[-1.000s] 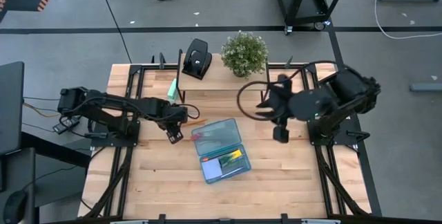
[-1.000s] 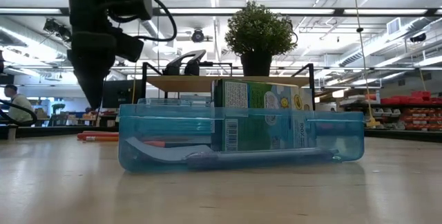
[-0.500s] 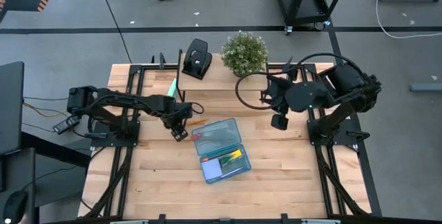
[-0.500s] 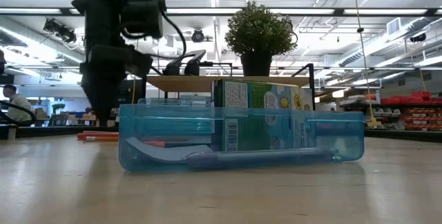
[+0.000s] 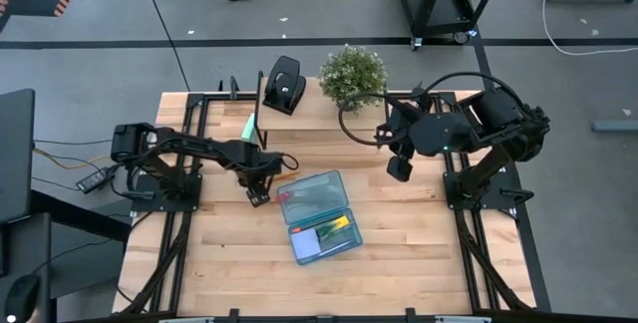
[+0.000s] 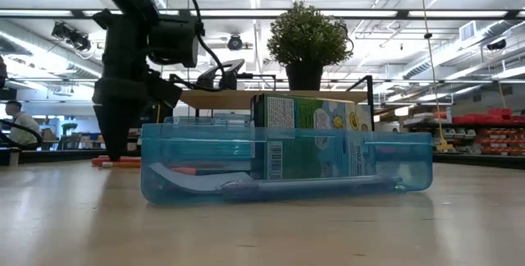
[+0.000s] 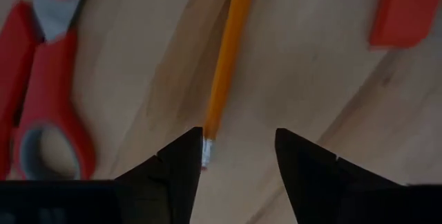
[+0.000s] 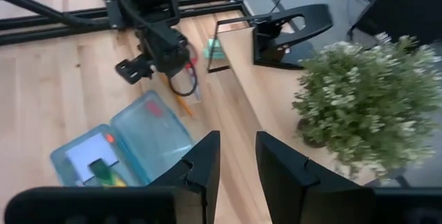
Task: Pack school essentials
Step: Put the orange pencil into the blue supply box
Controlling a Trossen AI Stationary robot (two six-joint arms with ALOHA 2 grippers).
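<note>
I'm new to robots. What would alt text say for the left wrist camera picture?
Two dark fingers of the left gripper stand open just above a wooden table, with the silver end of an orange pencil beside one fingertip. Red-handled scissors lie to one side, and a small orange piece at the far corner.

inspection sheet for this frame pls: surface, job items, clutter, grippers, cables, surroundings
Surface: wooden table, raised shelf at the back.
Job's things: open blue case holding crayon box; orange pencil, red-handled scissors and small orange piece loose on the wood.
Clutter: hole punch, potted plant, mint-green block.
Grippers: left gripper open, low over the pencil's end; right gripper open, raised, empty.
Cables: black loop at right arm.
Surroundings: person seated far off.
</note>
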